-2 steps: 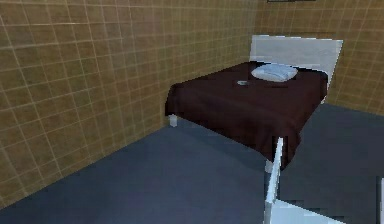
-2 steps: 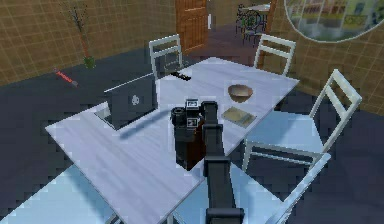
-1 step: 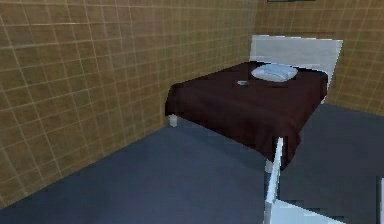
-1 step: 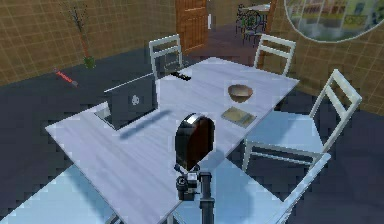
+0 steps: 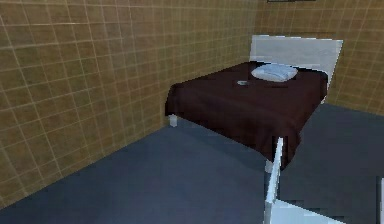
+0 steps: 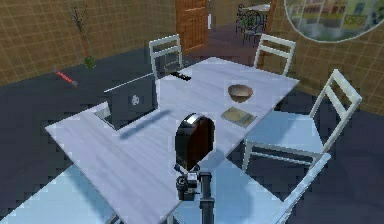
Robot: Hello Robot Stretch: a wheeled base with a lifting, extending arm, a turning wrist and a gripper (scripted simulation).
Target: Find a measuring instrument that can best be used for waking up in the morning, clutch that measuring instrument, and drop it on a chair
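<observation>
Gripper (image 6: 187,184) sat at six o'clock of the dark domed object (image 6: 195,140), probably the clock. It looked light, rigid and slick, so take its narrow sides. Holding anything? Couldn't tell.

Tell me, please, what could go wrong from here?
The dark rounded object shows at the gripper; whether it is held cannot be told, so it might tip. The open laptop nearby could be struck. The chair at the arm side view's right stands close to the table, so a drop might miss its seat.
</observation>
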